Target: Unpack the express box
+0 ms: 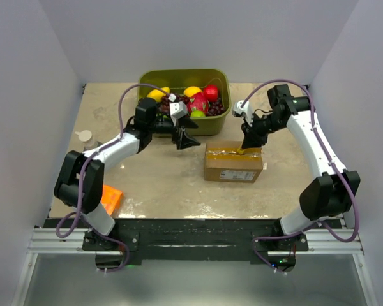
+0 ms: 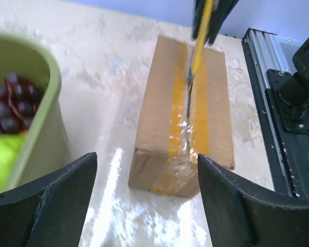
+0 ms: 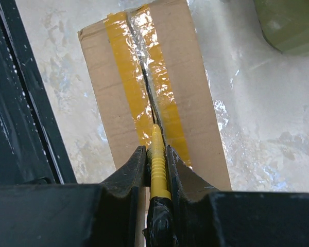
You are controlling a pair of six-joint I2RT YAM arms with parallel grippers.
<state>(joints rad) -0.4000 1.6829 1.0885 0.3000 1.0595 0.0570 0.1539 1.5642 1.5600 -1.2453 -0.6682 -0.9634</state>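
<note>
- The table (image 1: 159, 185) carried everything, with the work near its middle, towards the right arm's side.
- The green bin (image 1: 212, 125) of fruit stood behind the box, near but apart from it, and off the line of the cut.
- The box (image 1: 233, 167) lay flat with its long side running left to right across the table. Its taped seam faced up along that same line.
- The right gripper (image 3: 155, 154) hung right over the box, jaws clamped on the cutter. This was the nearer arm.
- The left gripper (image 1: 186, 140) hovered off the box's left end with its fingers spread wide, gripping nothing. It sat in line with the seam, so I judged a long stroke would run towards it.
- The orange box (image 1: 110, 197) lay by the left arm's base, well apart.
- The cutter (image 3: 158, 159) pointed down onto the seam near the box's right end, so the tape stretched away leftward.
- A dark line ran ahead of the tip. Under the glare I couldn't tell slit tape from a mere flap gap.
- A bottle with a white pump top stood far left.
</note>
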